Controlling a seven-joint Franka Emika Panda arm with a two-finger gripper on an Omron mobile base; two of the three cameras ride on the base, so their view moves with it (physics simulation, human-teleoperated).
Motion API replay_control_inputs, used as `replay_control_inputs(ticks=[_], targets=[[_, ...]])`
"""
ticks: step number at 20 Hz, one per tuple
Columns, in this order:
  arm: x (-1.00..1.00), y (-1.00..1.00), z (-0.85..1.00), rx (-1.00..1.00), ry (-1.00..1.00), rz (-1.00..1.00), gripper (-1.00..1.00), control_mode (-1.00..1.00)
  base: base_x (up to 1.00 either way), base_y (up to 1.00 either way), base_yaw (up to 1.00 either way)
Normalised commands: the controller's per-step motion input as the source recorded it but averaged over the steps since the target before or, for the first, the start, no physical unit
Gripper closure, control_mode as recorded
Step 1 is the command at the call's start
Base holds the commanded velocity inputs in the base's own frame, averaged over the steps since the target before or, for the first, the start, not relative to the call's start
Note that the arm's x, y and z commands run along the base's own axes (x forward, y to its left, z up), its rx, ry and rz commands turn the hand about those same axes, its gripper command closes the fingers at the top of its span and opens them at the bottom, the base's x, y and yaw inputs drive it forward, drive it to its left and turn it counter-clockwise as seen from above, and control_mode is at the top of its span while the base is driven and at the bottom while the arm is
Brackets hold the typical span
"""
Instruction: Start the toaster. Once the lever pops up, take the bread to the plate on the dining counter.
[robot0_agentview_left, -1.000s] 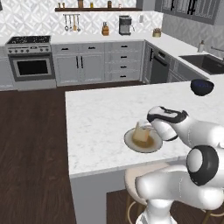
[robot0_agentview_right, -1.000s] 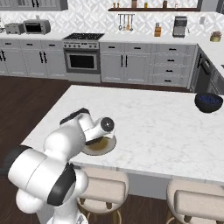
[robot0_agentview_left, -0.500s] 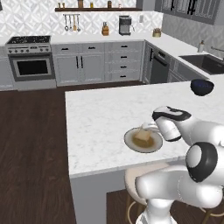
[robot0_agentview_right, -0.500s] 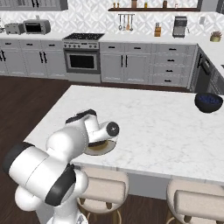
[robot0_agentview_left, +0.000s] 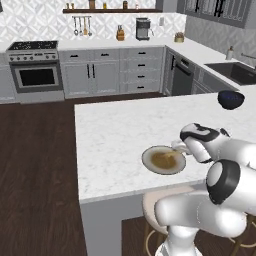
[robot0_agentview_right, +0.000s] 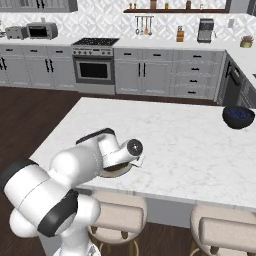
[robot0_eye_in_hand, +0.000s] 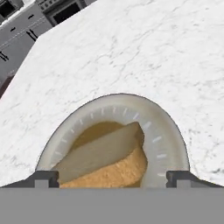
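Bread: lying on plate atop dining counter; pincer spread wide, holding nothing; delivery judged complete, only withdrawal of the arm left.

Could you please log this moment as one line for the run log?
gripper: open above plate | bread: lying on plate | plate: on dining counter

You are looking at pictures in which no text, label, brand, number or sign is showing that can be read.
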Motion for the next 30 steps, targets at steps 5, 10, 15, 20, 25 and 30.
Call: replay_control_inputs(ticks=[5, 10, 15, 20, 25, 30], targets=[[-0.2, -0.55, 0.22, 0.01, 0.51, -0.12, -1.0, -1.0, 0.0, 0.0, 0.0], [-0.73, -0.39, 0.85, 0.03, 0.22, -0.1, -1.0, -1.0, 0.0, 0.0, 0.0], [-1.0, 0.0, 0.76, 0.0, 0.0, -0.05, -1.0, -1.0, 0.0, 0.0, 0.0], [-1.0, 0.05, 0.4, -0.04, 0.0, -0.05, -1.0, -1.0, 0.0, 0.0, 0.0], [-1.0, 0.19, 0.08, -0.18, 0.0, -0.03, -1.0, -1.0, 0.0, 0.0, 0.0], [-0.92, 0.32, 0.0, -0.33, 0.09, 0.0, -1.0, -1.0, 0.0, 0.0, 0.0]])
